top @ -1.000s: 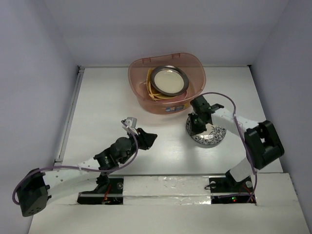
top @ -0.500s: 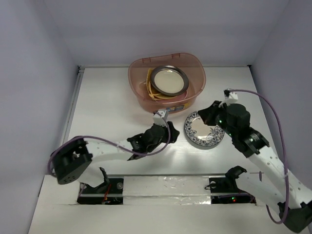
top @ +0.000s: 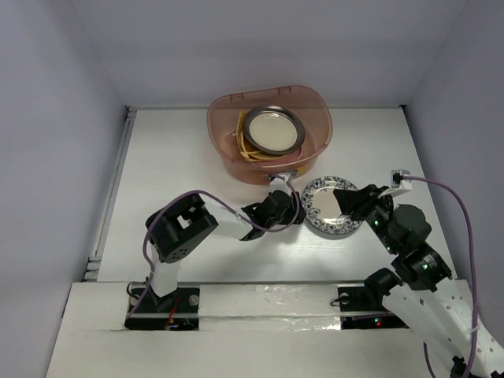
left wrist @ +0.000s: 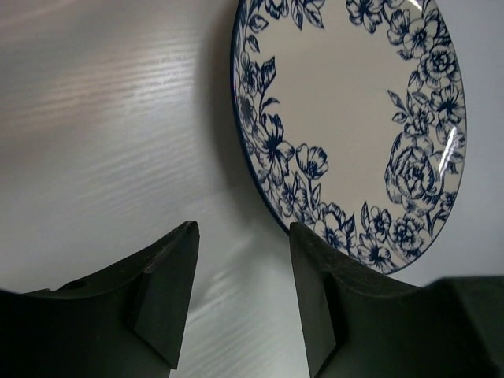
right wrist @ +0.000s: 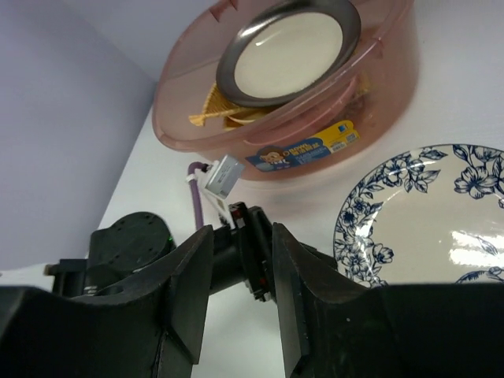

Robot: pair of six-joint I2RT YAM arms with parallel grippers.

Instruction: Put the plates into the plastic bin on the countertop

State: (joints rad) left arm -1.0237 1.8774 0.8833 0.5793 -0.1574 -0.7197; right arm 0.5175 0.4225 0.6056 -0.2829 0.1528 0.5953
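A round blue-and-white floral plate (top: 324, 211) lies on the white countertop (top: 173, 173) just in front of the plastic bin (top: 221, 134). My left gripper (top: 297, 211) is low at the plate's left edge, open, with only bare countertop between its fingers (left wrist: 169, 291); the plate (left wrist: 354, 110) lies just past its right finger. My right gripper (top: 347, 200) hovers over the plate's right side, open and empty. Inside the bin (right wrist: 378, 87) a metal-rimmed cream plate (right wrist: 287, 51) rests on top of orange-tan plates (right wrist: 211, 106).
The bin stands at the back centre and carries a small label (right wrist: 311, 147) on its near side. Pale walls close in the countertop on three sides. The left arm's purple cable (top: 201, 197) loops over the surface left of the plate.
The right gripper has let go of the floral plate, opened and drawn back to the right. The left arm has swung across to the plate's left edge and opened wider.
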